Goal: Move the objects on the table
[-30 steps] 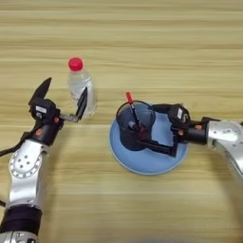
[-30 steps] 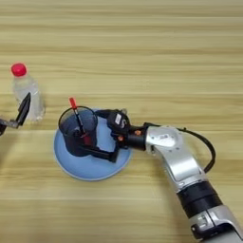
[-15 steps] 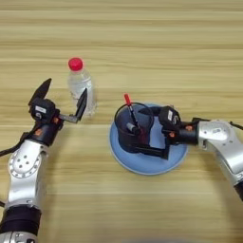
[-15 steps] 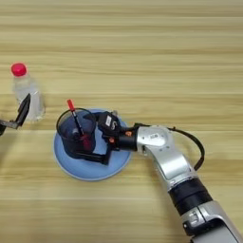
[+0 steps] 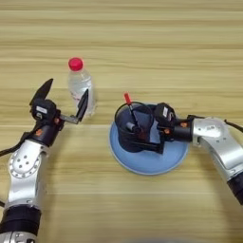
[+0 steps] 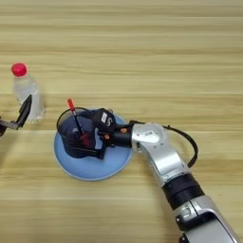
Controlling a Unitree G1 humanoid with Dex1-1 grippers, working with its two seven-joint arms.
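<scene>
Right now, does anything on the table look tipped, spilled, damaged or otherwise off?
Nothing stands out. The bottle stands upright beside the open left gripper. The pen cup sits upright on the blue plate with the right gripper closed on its side. No spill or damage shows on the table.

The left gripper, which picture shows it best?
The left eye view: the whole left gripper shows, its two black fingers spread open beside the bottle. In the right eye view only one finger pokes in at the picture's left edge, next to the bottle.
</scene>
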